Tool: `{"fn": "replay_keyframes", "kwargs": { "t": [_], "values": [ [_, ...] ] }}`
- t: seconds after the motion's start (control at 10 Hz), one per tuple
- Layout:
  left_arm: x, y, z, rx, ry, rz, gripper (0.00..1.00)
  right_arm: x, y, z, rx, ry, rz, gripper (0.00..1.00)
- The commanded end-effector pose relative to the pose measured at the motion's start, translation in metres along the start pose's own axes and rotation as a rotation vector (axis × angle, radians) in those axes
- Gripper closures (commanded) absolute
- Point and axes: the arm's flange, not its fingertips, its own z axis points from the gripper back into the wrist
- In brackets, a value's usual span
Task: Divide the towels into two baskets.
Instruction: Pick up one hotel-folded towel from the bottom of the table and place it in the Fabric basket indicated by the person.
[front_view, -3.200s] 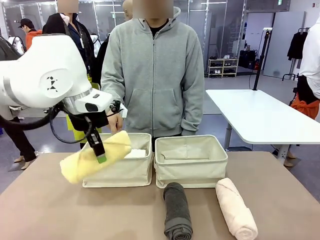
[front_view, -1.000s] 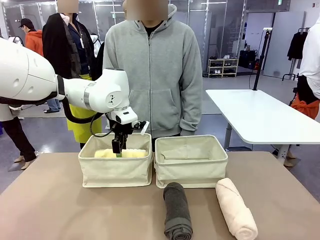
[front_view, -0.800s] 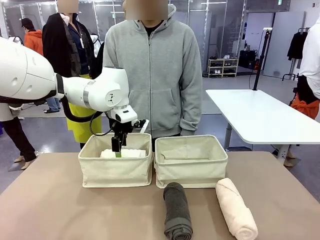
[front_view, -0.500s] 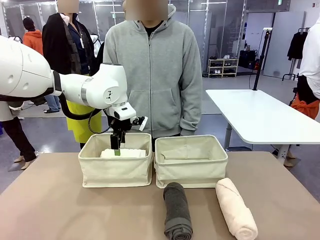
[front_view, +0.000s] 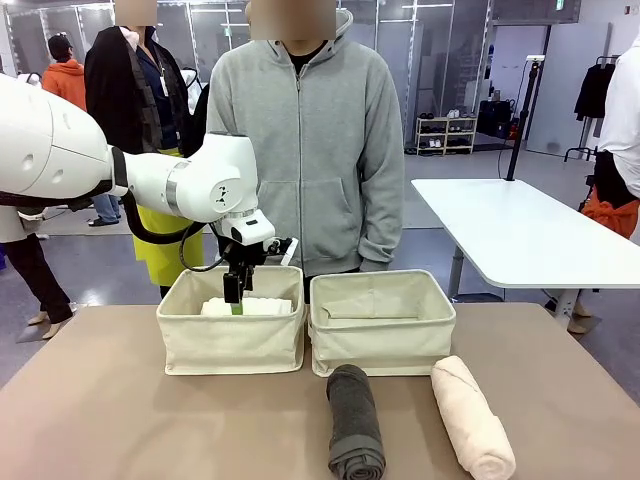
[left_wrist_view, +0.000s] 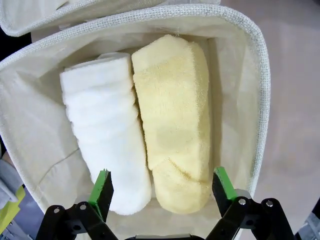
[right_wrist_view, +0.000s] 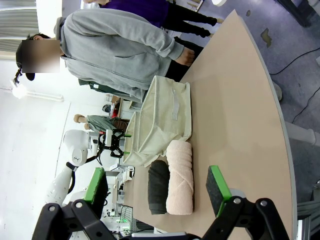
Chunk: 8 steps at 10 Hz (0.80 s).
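The left pincer (left_wrist_view: 161, 182) hangs above the left basket (front_view: 232, 345) with its jaws spread wide, gripping nothing. Below it, the white towel (left_wrist_view: 105, 125) and the yellow towel (left_wrist_view: 172, 110) lie side by side, touching, inside that basket. The right basket (front_view: 382, 345) stands just beside it. The grey towel (front_view: 354, 420) and the pink towel (front_view: 472, 415) lie on the desk (front_view: 120, 420) in front of the right basket, near each other. A person (front_view: 305, 150) stands close behind both baskets. The right pincer (right_wrist_view: 157, 187) is released, well apart from the towels. A few seconds ago the left pincer carried the yellow towel in front of the left basket; now that towel lies released in it.
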Motion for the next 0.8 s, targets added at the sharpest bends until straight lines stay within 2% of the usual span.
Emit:
{"fn": "replay_keyframes", "kwargs": {
  "t": [0.0, 0.4, 0.5, 0.7],
  "values": [
    [-0.002, 0.000, 0.002, 0.003, 0.002, -0.005, 0.00, -0.001, 0.004, 0.001, 0.013, -0.013, -0.004, 0.00],
    [0.000, 0.000, 0.000, 0.000, 0.000, 0.000, 0.00, -0.001, 0.004, 0.001, 0.013, -0.013, -0.004, 0.00],
    [-0.009, 0.005, 0.019, -0.015, 0.106, 0.014, 0.00, -0.001, 0.004, 0.001, 0.013, -0.013, -0.004, 0.00],
    [-0.036, -0.016, 0.077, -0.118, -0.116, 0.188, 0.00, -0.001, 0.004, 0.001, 0.013, -0.013, -0.004, 0.00]
  ]
}}
